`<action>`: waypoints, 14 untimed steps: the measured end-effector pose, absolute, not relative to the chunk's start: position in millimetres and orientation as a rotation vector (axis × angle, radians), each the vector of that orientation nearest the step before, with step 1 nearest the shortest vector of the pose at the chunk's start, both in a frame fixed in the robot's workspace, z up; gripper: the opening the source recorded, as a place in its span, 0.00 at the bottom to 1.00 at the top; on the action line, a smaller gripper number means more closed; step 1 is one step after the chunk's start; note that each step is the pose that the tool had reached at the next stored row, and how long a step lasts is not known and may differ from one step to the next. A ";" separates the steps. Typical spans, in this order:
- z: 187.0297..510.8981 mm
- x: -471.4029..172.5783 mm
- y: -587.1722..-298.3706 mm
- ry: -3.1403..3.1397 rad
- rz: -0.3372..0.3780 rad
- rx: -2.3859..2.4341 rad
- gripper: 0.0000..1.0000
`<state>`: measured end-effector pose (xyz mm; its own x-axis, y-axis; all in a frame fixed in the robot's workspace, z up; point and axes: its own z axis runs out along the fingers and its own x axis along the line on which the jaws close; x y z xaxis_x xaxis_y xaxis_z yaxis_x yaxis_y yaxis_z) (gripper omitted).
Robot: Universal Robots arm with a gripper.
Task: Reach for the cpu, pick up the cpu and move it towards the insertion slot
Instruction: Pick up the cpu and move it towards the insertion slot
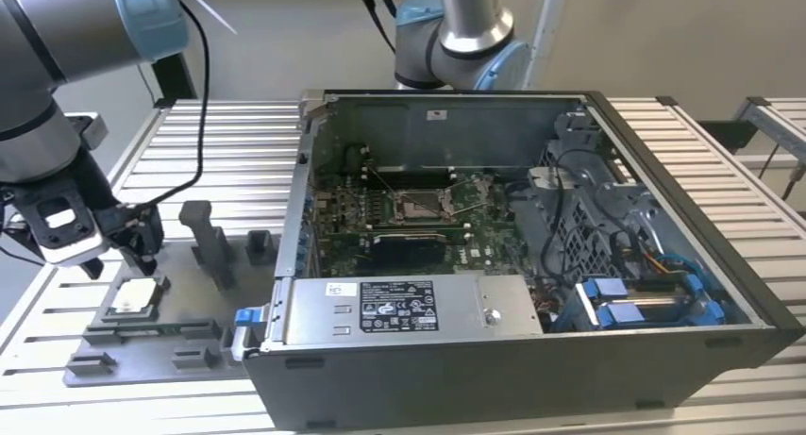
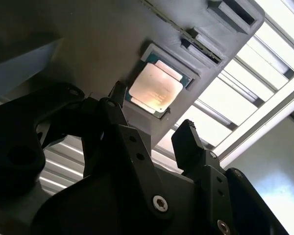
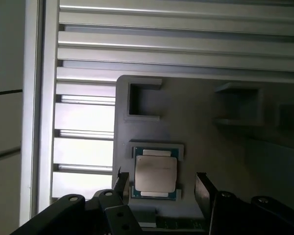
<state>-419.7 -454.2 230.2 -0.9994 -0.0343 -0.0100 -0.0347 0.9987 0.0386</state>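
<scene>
step: reach. your gripper [image 1: 120,260] hangs just above the cpu [image 1: 136,298], fingers [image 3: 203,188] apart. the cpu sits in the grey fixture [image 1: 189,341], exterior view's left. grasping needs fingers straddling its edges.

The cpu [image 3: 156,174] has a smooth metal top that shines pale silver, and its rim is dull dark green. It lies on a grey tray [image 1: 187,309] of matt plastic. The gripper [image 1: 120,263] is black and matt, with small shiny screws. The table [image 1: 214,142] is ribbed bare metal, bright where light hits it. The computer case [image 1: 504,383] is dull grey metal. Inside it, the insertion slot [image 1: 425,204] has a shiny metal frame on a green board [image 1: 331,229].
</scene>
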 end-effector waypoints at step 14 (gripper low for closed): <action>215.4 -422.0 -454.2 3.131 0.061 -0.053 1.00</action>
<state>-422.0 -454.2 215.4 -0.9994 -0.0339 -0.0099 -0.0343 0.9987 0.0385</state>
